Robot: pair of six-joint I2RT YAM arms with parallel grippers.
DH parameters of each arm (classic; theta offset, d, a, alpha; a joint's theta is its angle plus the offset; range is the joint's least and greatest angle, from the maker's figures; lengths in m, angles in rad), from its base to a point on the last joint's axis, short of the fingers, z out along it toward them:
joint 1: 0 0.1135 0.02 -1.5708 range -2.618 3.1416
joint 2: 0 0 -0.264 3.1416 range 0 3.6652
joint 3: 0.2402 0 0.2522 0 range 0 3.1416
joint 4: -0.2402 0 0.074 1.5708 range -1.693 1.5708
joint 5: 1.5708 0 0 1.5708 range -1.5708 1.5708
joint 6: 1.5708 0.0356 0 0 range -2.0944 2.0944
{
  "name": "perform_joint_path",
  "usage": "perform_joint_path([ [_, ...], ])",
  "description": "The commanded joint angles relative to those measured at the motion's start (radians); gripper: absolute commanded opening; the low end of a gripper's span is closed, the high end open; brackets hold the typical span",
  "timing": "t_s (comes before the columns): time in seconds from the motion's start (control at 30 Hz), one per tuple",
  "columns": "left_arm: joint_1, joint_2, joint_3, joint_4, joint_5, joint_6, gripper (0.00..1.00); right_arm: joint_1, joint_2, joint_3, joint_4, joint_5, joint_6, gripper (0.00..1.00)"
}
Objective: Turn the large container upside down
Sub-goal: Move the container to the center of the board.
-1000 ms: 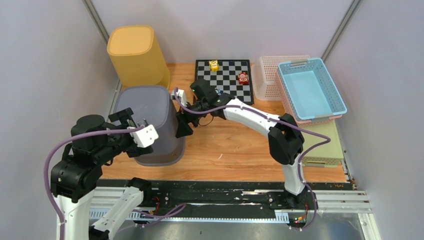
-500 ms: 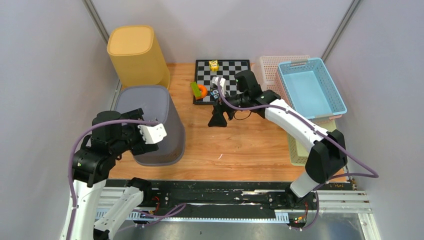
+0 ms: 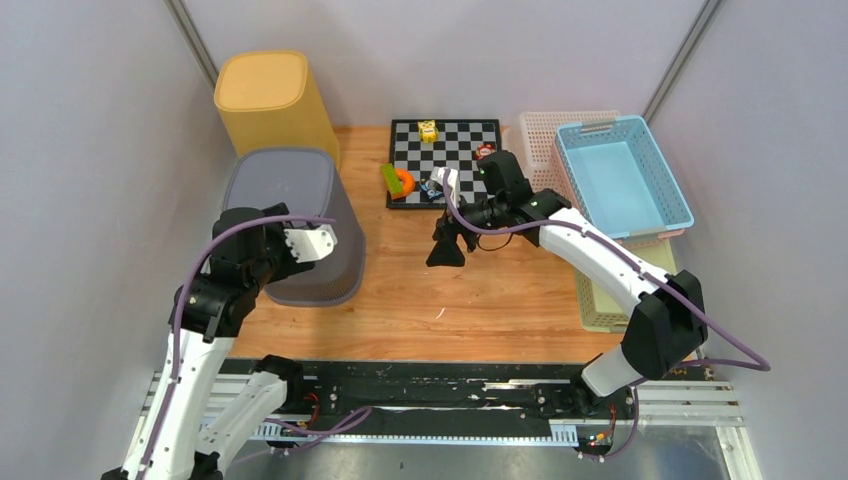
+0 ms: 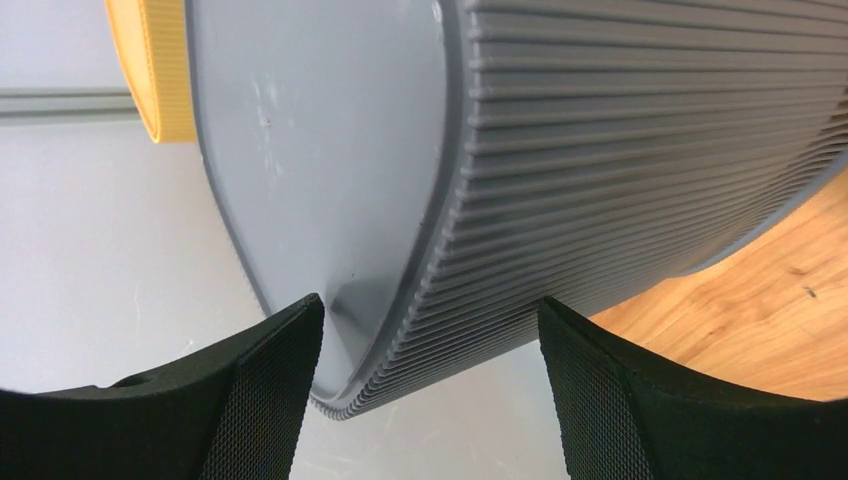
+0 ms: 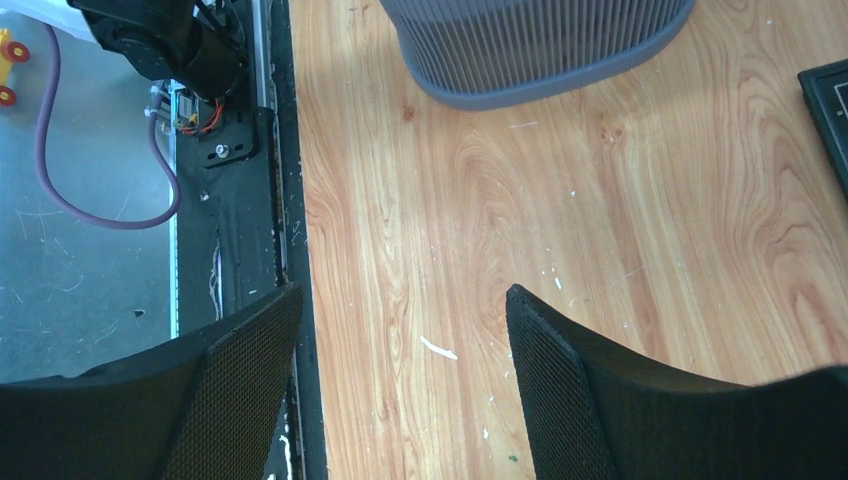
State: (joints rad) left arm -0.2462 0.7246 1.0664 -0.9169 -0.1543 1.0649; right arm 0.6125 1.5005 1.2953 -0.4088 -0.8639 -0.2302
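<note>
My left claw (image 4: 430, 310) straddles a corner of the grey container (image 3: 295, 200); pinching or clear, I cannot tell. It stands rim-down by the yellow bin (image 3: 270, 100). I'd spread wide, back straight off.

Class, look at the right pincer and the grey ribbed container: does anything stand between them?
Nothing visible does. Only bare wooden table lies between the right pincer and the grey ribbed container. The chessboard with its toys sits off to the side, toward the back.
</note>
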Motion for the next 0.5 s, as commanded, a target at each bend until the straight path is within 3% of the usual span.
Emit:
perform_joint_path([
  [0.0, 0.021, 0.036, 0.0, 0.098, -0.092, 0.02, 0.8, -0.023, -0.025, -0.03, -0.018, -0.025, -0.029, 0.77],
  [0.23, 0.188, 0.109, 0.036, 0.124, -0.017, 0.064, 0.79, -0.031, -0.034, -0.048, -0.014, -0.029, -0.035, 0.77],
  [0.47, 0.28, 0.135, 0.058, 0.132, 0.016, 0.086, 0.79, -0.031, -0.03, -0.058, -0.007, -0.029, -0.038, 0.77],
])
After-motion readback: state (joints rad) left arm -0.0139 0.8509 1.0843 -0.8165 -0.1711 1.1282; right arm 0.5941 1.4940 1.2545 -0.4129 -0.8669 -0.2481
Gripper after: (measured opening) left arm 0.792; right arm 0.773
